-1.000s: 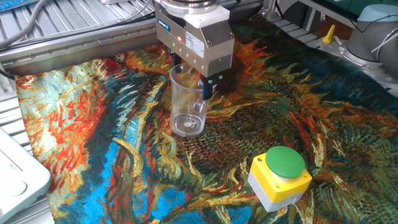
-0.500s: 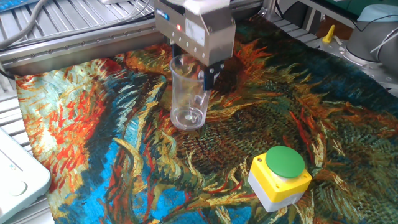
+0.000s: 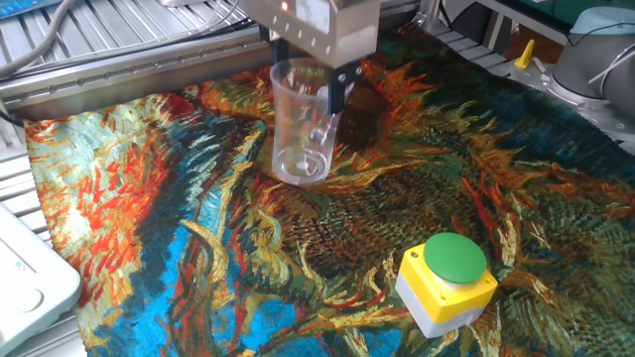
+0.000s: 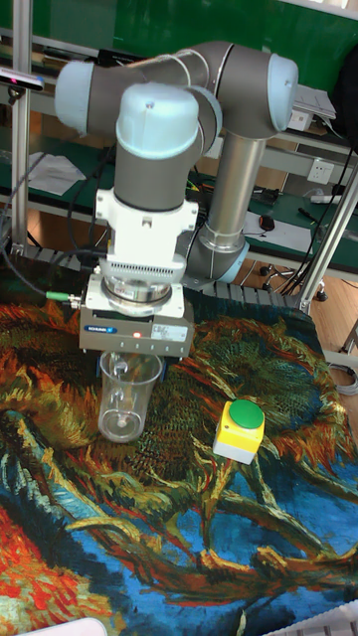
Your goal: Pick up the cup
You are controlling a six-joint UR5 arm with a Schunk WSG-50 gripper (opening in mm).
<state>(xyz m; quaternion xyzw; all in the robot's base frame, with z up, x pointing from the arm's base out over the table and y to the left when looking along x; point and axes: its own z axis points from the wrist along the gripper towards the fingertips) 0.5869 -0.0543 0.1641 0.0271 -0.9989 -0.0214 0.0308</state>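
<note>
The cup is clear plastic with a side handle and hangs upright under the arm, its thick base a little above the patterned cloth. My gripper comes down from above and is shut across the cup's width near the rim, with one dark finger outside the wall on each side. In the tall fixed view the cup hangs directly under the gripper, whose grey body covers the rim's back edge.
A yellow button box with a green button stands on the cloth at the front right, also visible in the tall view. A white device lies at the left edge. Metal rails run along the back.
The gripper has risen with the cup in its grip. The cup's base has left the cloth and moved upward in the fixed view. The button box has not moved.
</note>
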